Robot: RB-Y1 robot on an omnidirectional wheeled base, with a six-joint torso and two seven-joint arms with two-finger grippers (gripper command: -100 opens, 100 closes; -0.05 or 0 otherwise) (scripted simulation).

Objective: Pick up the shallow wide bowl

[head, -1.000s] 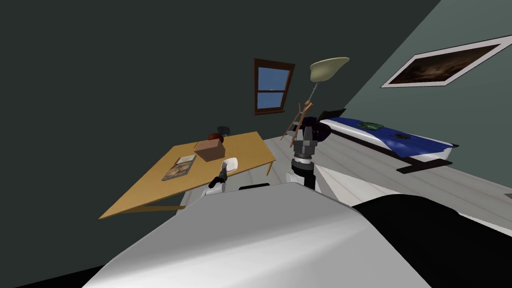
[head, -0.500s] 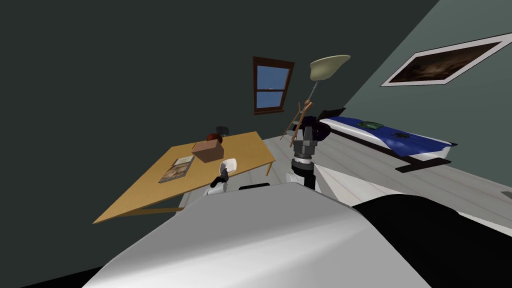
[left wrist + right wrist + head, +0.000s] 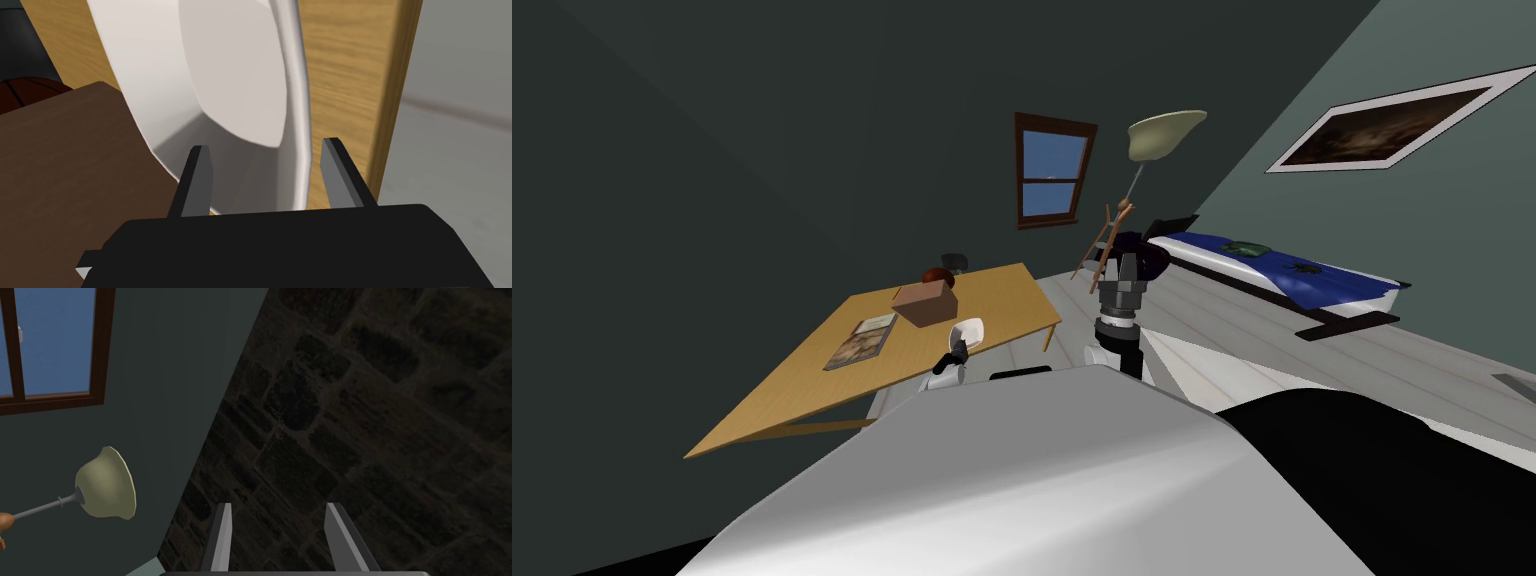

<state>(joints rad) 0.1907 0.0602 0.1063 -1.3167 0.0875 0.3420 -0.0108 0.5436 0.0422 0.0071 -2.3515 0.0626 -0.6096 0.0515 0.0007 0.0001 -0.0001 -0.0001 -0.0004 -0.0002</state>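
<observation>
White and shallow, the wide bowl [image 3: 971,328] sits on the wooden table [image 3: 812,385] close to its right-hand edge, just beside a plain brown box [image 3: 924,302] that carries no legible marking. Seen from the left wrist, the bowl [image 3: 225,75] has a rounded-square outline, and the side of its rim nearest the table [image 3: 345,65] edge runs straight away from the hand, roughly parallel to that edge, with the hollow turned toward the box [image 3: 65,165]. The left gripper [image 3: 262,145] straddles this rim with its fingers released: one finger [image 3: 197,180] stands inside the hollow, the other [image 3: 340,172] outside the wall over bare wood, with a sliver of gap showing on the outer side (no clamp on the rim can be seen). From the head, the left gripper [image 3: 957,352] shows small at the bowl's near side. A dark red ball [image 3: 936,275] lies behind the box, and a magazine [image 3: 861,340] lies flat farther left, its cover print too small to read. The right gripper [image 3: 1129,262] is held upright ahead of the chest, well apart from the table, and its fingers [image 3: 340,538] are spread and holding nothing.
</observation>
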